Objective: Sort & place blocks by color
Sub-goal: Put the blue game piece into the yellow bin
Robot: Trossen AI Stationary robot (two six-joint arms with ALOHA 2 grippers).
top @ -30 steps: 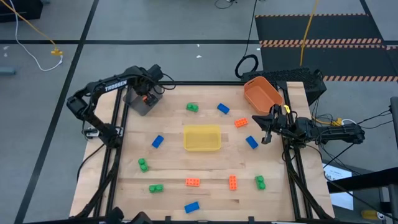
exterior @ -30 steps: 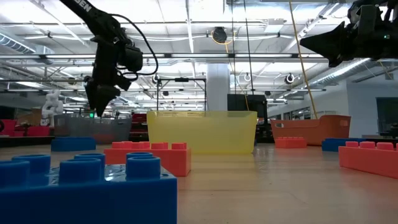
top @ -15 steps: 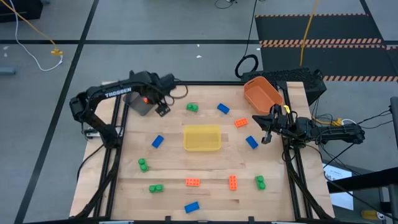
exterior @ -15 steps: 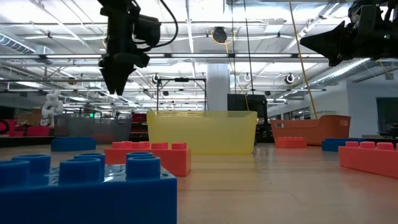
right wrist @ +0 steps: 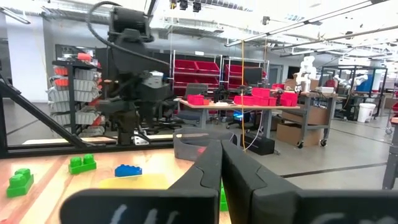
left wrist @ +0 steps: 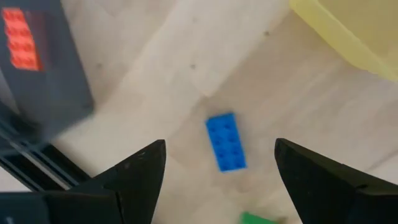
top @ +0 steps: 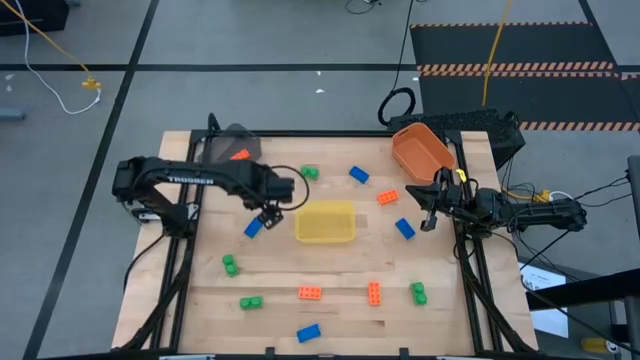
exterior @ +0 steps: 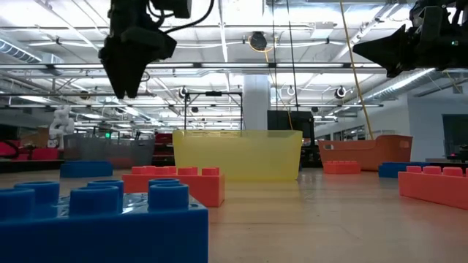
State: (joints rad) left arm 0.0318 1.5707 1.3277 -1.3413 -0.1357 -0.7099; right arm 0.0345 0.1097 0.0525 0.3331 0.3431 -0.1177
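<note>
Small studded blocks lie scattered flat on the wooden table (top: 440, 320): orange ones (top: 310, 293), green ones (top: 230, 264) and blue ones (top: 404, 229). One orange block (top: 240, 155) lies inside the grey bin (top: 225, 145). My left gripper (top: 268, 212) is open and hovers above a blue block (left wrist: 226, 142), left of the yellow bin (top: 324, 221); its fingers stand on either side of the block without touching it. My right gripper (top: 428, 205) is shut, empty and raised near the table's right edge, just on the near side of the orange bin (top: 421, 148).
The yellow bin stands mid-table, the grey bin at the far left corner, the orange bin at the far right. A green block (top: 308, 173) and a blue block (top: 358, 175) lie beyond the yellow bin. An orange block (top: 387, 197) lies close to my right gripper.
My left gripper has swung away from the grey bin, toward the table's near edge and right, and now hangs over the blue block beside the yellow bin. The orange block has stayed in the grey bin.
</note>
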